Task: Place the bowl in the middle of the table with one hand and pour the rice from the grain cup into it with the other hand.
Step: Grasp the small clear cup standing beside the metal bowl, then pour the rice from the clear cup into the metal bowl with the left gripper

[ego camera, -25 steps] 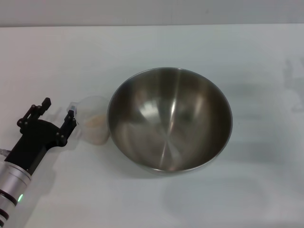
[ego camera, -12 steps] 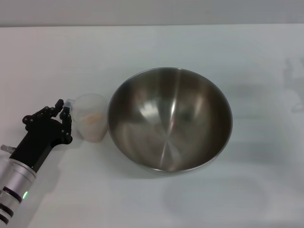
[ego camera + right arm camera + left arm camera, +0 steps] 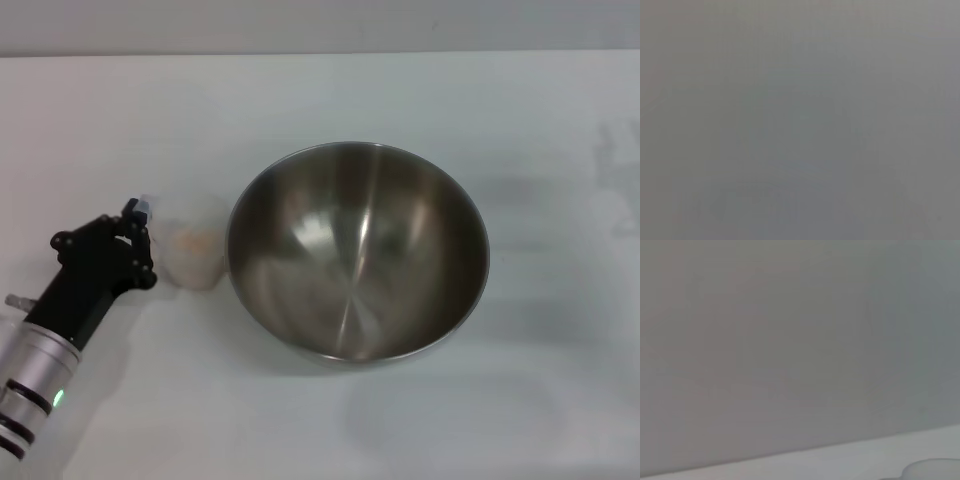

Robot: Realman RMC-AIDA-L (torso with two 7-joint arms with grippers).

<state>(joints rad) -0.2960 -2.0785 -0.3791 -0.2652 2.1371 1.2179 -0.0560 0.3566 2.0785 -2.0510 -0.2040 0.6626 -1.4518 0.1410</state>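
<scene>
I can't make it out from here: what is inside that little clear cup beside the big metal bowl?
The grain cup holds a low heap of pale rice. The left tool is at the cup's side and hides that part. The bowl beside it looks empty.

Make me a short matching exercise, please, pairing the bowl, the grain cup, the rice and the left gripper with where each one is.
Things:
1. bowl
2. grain cup
3. rice
4. left gripper

Places:
A. inside the clear cup
B. at the cup's outer side, away from the bowl
C. middle of the table, empty
D. just beside the bowl's left rim

Pairs: 1-C, 2-D, 3-A, 4-B
</scene>
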